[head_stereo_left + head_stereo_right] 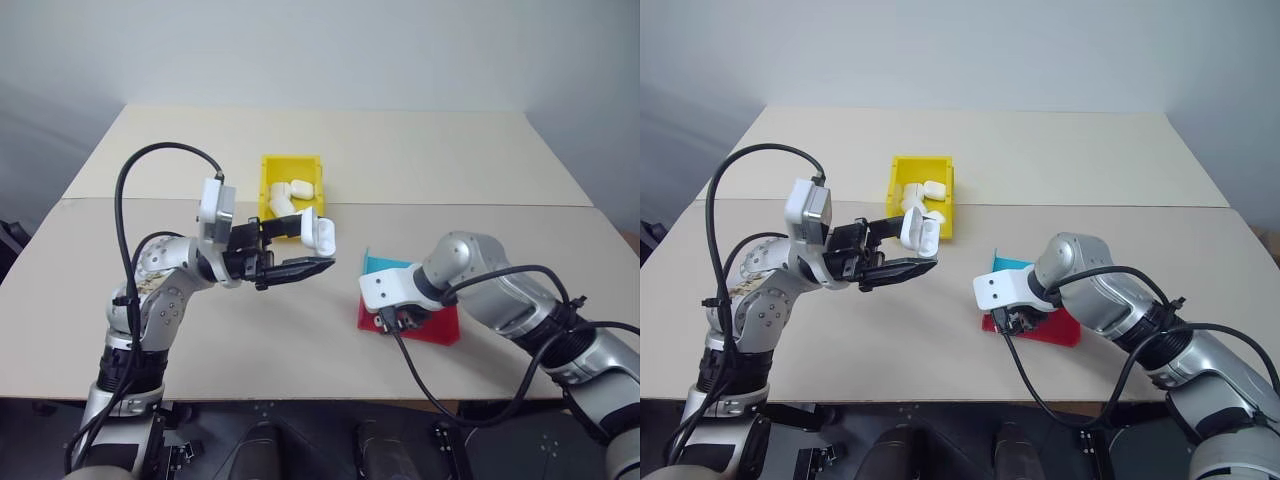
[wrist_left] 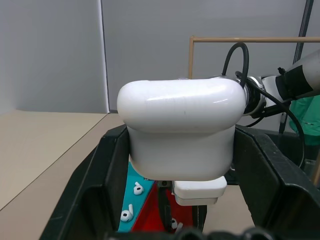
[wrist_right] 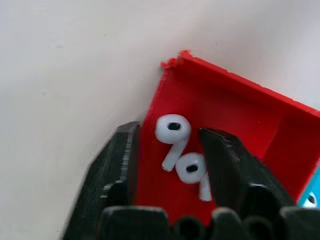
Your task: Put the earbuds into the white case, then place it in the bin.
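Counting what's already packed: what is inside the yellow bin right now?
Several white cases lie in the yellow bin. The held white case and the left gripper cover the bin's near end, so anything there can't be seen.

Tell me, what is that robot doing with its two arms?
Its left gripper holds a white case up above the table. Its right gripper reaches down into a red and teal tray, fingers around two tiny white earbuds but not yet shut on them. A yellow bin behind already has some white cases inside.
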You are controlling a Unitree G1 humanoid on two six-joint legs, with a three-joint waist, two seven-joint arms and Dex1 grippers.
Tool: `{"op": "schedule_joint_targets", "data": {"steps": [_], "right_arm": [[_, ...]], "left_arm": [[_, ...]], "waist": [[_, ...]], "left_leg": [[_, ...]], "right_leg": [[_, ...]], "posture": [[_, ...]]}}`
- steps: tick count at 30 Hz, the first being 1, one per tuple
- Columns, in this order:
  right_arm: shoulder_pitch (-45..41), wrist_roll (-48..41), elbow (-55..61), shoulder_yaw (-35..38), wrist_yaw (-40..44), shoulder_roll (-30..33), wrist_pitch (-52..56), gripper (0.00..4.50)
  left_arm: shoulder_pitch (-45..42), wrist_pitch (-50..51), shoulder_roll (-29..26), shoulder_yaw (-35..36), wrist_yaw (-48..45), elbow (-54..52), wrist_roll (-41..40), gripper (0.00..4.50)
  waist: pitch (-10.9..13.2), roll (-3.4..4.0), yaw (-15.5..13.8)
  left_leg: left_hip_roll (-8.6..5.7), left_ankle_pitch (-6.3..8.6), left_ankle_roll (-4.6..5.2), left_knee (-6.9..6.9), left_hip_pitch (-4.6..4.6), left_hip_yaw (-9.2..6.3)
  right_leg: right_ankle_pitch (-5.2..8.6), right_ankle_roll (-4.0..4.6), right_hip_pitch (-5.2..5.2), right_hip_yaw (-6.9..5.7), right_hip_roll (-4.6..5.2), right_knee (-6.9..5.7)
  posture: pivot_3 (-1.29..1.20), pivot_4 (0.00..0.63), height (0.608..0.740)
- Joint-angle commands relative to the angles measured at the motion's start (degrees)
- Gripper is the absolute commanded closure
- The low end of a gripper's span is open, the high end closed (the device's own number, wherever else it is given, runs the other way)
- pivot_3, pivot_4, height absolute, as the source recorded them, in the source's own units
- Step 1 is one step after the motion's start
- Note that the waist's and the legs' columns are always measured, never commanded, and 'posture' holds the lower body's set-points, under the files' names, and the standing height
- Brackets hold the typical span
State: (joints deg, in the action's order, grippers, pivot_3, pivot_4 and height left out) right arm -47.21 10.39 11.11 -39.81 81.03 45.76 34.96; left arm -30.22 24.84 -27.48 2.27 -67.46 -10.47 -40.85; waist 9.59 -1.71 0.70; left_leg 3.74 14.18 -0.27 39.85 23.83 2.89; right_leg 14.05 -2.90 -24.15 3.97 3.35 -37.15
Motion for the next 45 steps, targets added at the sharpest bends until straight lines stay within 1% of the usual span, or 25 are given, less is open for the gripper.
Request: {"op": "schedule_joint_targets", "data": {"steps": [1,2,3,7,10,13,16,19,20,21,23,24,26,27,30,33,37,45], "right_arm": [[0.6,0.9,0.8,0.8,0.2,0.1,-0.6,3.60],[0.7,0.9,0.8,0.8,0.2,0.1,-0.6,3.85],[0.8,0.9,0.8,0.9,0.2,0.0,-0.5,3.90],[0.9,0.6,1.1,1.3,0.4,0.1,-0.5,3.90],[1.0,-1.3,2.0,2.8,1.0,-0.1,1.2,3.90],[0.1,-5.6,3.3,5.7,2.8,-0.7,6.3,3.90],[-0.6,-13.0,4.7,11.3,4.5,-1.2,13.6,3.90],[0.6,-21.1,4.9,20.6,3.0,-2.1,18.9,3.90],[1.6,-23.9,4.9,25.0,1.7,-2.8,19.6,3.90],[3.0,-27.5,5.1,31.7,-0.4,-4.5,19.9,3.90],[4.9,-32.2,5.8,39.7,-3.6,-6.7,20.0,3.90],[5.7,-35.5,6.8,45.2,-5.7,-8.5,20.6,3.90],[6.6,-40.9,9.2,52.9,-9.8,-11.2,21.6,3.90],[6.9,-43.2,10.4,55.5,-11.9,-12.2,22.1,3.90],[6.3,-48.5,14.0,59.9,-18.7,-15.2,22.6,3.90],[5.4,-52.6,17.1,60.9,-24.9,-17.4,22.6,3.90],[5.3,-54.8,19.8,58.2,-31.6,-19.5,20.9,3.90],[5.7,-53.5,17.9,51.5,-36.7,-20.9,14.9,3.90]], "left_arm": [[0.1,-0.2,-0.6,0.8,0.1,-2.3,-1.2,1.72],[0.1,-0.2,-0.7,0.8,0.1,-2.3,-1.1,1.72],[0.2,-0.2,-0.8,0.8,0.1,-2.3,-1.2,1.72],[0.2,-0.2,-1.1,0.8,-0.1,-2.3,-1.1,1.72],[0.2,-0.2,-1.2,0.8,-0.2,-2.2,-1.1,1.72],[0.0,-0.1,-1.5,0.7,-0.6,-2.0,-1.1,1.72],[-0.4,0.0,-1.8,0.6,-1.1,-1.5,-1.3,1.72],[-1.0,0.1,-1.9,0.6,-1.5,-0.8,-1.3,1.72],[-1.3,0.1,-1.8,0.6,-1.6,-0.5,-1.2,1.72],[-1.8,0.2,-1.7,0.4,-1.7,0.1,-1.1,1.72],[-2.4,0.2,-1.5,0.3,-2.1,0.7,-1.1,1.72],[-3.0,0.1,-1.0,0.1,-2.6,1.4,-1.3,1.72],[-4.2,-0.2,-0.3,-0.4,-3.2,2.6,-1.2,1.72],[-4.7,-0.3,0.0,-0.6,-3.5,3.2,-1.0,1.72],[-6.4,-0.6,1.0,-1.2,-4.1,4.9,-0.3,1.72],[-7.9,-0.8,1.7,-1.6,-4.6,6.4,0.1,1.72],[-9.8,-1.1,2.4,-2.0,-5.4,8.3,0.4,1.72],[-12.0,-2.1,3.9,-2.5,-6.2,10.0,1.2,1.72]], "waist": [[0.0,0.00,0.0],[0.0,0.00,0.0],[0.0,0.00,0.0],[0.0,0.00,0.0],[0.0,0.00,0.0],[0.0,0.00,0.0],[0.0,0.00,0.0],[0.0,0.00,0.0],[0.0,0.00,0.0],[0.0,0.00,-0.2],[0.0,-0.01,-0.5],[0.0,-0.01,-0.6],[0.0,0.00,-0.7],[0.0,0.00,-0.8],[0.0,0.00,-0.8],[0.0,0.00,-0.4],[0.0,0.00,0.1],[0.0,0.00,0.1]], "left_leg": [[0.00,0.00,0.00,0.00,-0.01,0.00],[0.00,0.00,0.00,0.00,-0.02,0.00],[0.00,0.00,0.00,0.00,-0.03,0.00],[0.00,0.00,0.00,-0.01,-0.03,0.00],[0.00,0.00,0.00,-0.02,-0.03,0.00],[0.00,0.00,0.00,-0.02,-0.02,0.00],[0.00,0.00,0.00,-0.02,-0.01,0.00],[0.00,0.00,0.00,-0.03,-0.01,-0.01],[0.01,0.00,0.00,-0.03,-0.01,-0.01],[0.00,0.00,0.00,-0.03,-0.01,-0.01],[0.00,0.00,0.00,-0.05,-0.01,-0.05],[-0.01,0.01,0.00,-0.06,0.00,-0.03],[0.00,0.01,0.00,-0.06,0.01,-0.04],[-0.01,0.01,0.00,-0.08,0.02,-0.03],[-0.01,0.00,0.00,-0.08,0.03,-0.03],[-0.01,0.00,0.00,-0.07,0.03,-0.04],[-0.01,0.00,0.00,-0.08,0.02,-0.05],[-0.01,0.00,0.00,-0.09,0.03,-0.04]], "right_leg": [[0.00,0.00,0.01,0.00,0.00,0.00],[0.00,0.00,0.02,0.00,0.00,-0.01],[0.00,0.00,0.02,0.00,0.00,-0.02],[0.00,0.00,0.01,0.00,0.00,0.00],[0.00,0.00,0.01,0.00,0.00,0.00],[0.00,0.00,0.00,0.00,0.00,0.00],[0.00,0.00,-0.01,0.00,0.00,0.00],[0.00,0.00,0.00,0.00,0.00,0.00],[0.00,0.00,0.00,-0.01,0.00,0.01],[0.00,0.01,0.00,-0.01,0.00,0.01],[0.00,0.01,0.04,-0.06,0.00,0.04],[0.00,0.00,0.03,-0.05,0.01,0.04],[0.00,0.00,0.03,-0.05,0.00,0.06],[0.00,0.00,0.01,-0.05,0.01,0.04],[0.00,0.00,0.00,-0.05,0.00,0.04],[0.00,0.00,0.00,-0.04,0.00,0.01],[0.00,0.00,0.00,-0.03,0.00,0.01],[0.00,0.00,0.00,-0.03,0.00,0.03]], "posture": [[0.00,0.150,0.740],[0.00,0.150,0.740],[0.00,0.150,0.740],[0.00,0.150,0.740],[0.00,0.150,0.740],[0.00,0.150,0.740],[0.00,0.150,0.740],[0.00,0.150,0.740],[0.00,0.150,0.740],[0.00,0.150,0.740],[0.00,0.150,0.740],[0.00,0.150,0.740],[0.00,0.150,0.740],[0.00,0.150,0.740],[0.00,0.150,0.740],[0.00,0.150,0.740],[0.00,0.150,0.740],[0.00,0.150,0.740]]}}
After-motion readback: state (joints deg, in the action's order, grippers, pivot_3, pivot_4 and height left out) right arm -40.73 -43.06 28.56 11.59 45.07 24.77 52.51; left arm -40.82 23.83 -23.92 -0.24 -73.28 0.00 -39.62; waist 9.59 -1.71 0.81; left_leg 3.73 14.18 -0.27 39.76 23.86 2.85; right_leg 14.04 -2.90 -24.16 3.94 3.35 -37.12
